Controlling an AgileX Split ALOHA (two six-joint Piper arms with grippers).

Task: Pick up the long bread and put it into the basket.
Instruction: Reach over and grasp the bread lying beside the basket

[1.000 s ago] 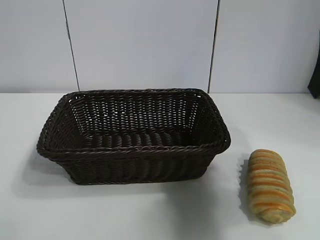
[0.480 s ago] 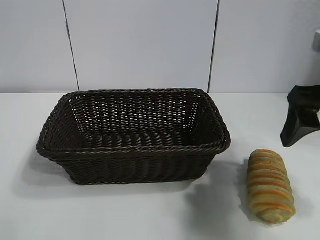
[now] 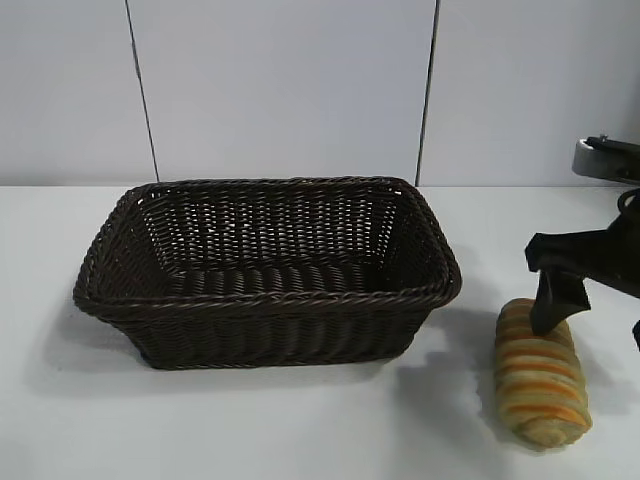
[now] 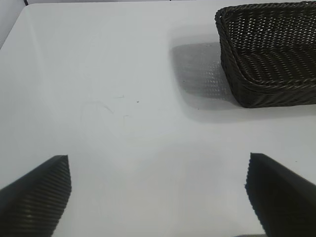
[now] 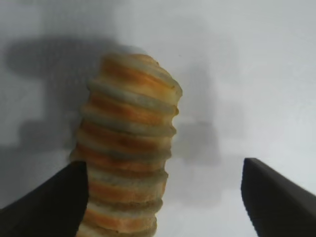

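The long bread (image 3: pixel 540 385), tan with orange and pale stripes, lies on the white table to the right of the basket (image 3: pixel 270 298), a dark brown wicker one with nothing in it. My right gripper (image 3: pixel 592 330) has come down over the loaf's far end. It is open. In the right wrist view the bread (image 5: pixel 128 148) sits between the fingers of the right gripper (image 5: pixel 163 168), close against one finger, with a wide gap to the other. My left gripper (image 4: pixel 158 168) hangs open over bare table, with a corner of the basket (image 4: pixel 224 54) ahead of it.
A pale panelled wall (image 3: pixel 280 90) closes the back of the table (image 3: pixel 250 430). Bare white tabletop runs in front of the basket and around the loaf. The left arm does not show in the exterior view.
My right gripper came in from the right edge and dropped down over the bread's far end. The bread and basket have not moved, and the left gripper is still.
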